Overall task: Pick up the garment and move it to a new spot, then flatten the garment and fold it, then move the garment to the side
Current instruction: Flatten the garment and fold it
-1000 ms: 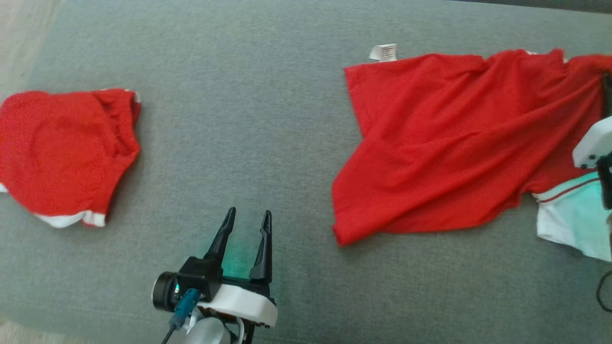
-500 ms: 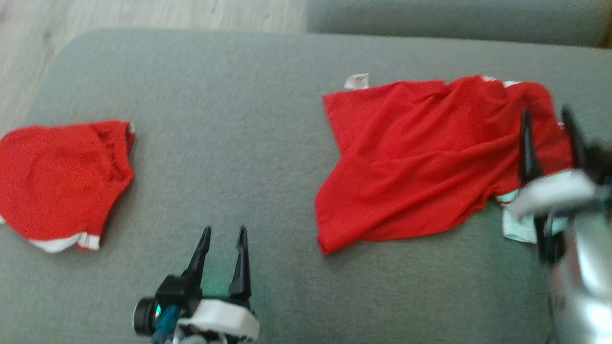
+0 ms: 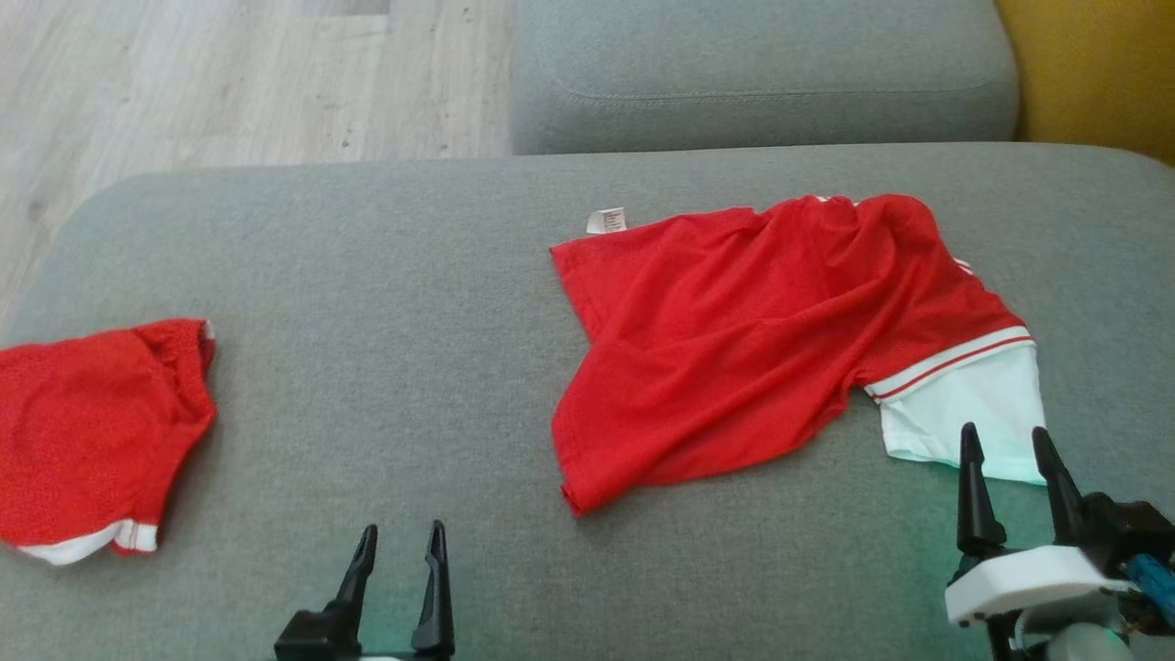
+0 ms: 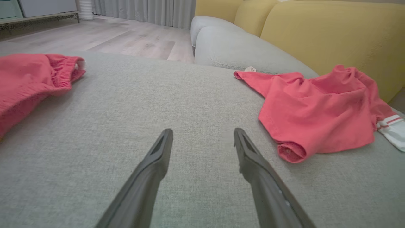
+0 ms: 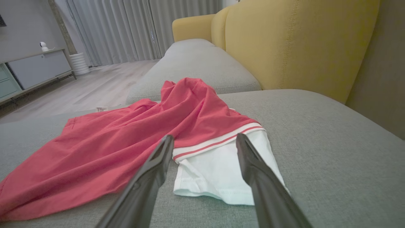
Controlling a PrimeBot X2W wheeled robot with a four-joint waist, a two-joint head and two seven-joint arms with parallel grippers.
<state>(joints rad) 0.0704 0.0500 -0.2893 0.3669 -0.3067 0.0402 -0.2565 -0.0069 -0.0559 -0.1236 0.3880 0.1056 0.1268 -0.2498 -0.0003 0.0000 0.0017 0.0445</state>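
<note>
The red shirt [image 3: 734, 340] lies rumpled on the grey sofa seat [image 3: 386, 303], ahead of both tools and closer to the right one. The right tool [image 3: 1002, 430] is released: its two dark fingers stand apart with nothing between them. They point at the shirt's white sleeve [image 3: 964, 413], which lies just beyond the fingertips. In the right wrist view the sleeve, with its red-striped band, shows in the gap between the fingers. I cannot tell whether the tips touch the cloth. From this tool the red body of the shirt spreads ahead and to its left, creased in long folds. A small white label [image 3: 606, 220] sticks out at the far corner.

The left tool [image 3: 403, 526] is released too, fingers spread and empty, over bare seat fabric. The shirt is ahead of it and to its right, and the rolled red hem corner is the nearest part, though clear of the fingers. A pair of red shorts [image 3: 92, 422] with a white edge lies well off to this tool's left.

Beyond the shirt, past both tools, are another grey cushion [image 3: 753, 73], a yellow backrest [image 3: 1092, 73] and pale wooden floor [image 3: 229, 83].
</note>
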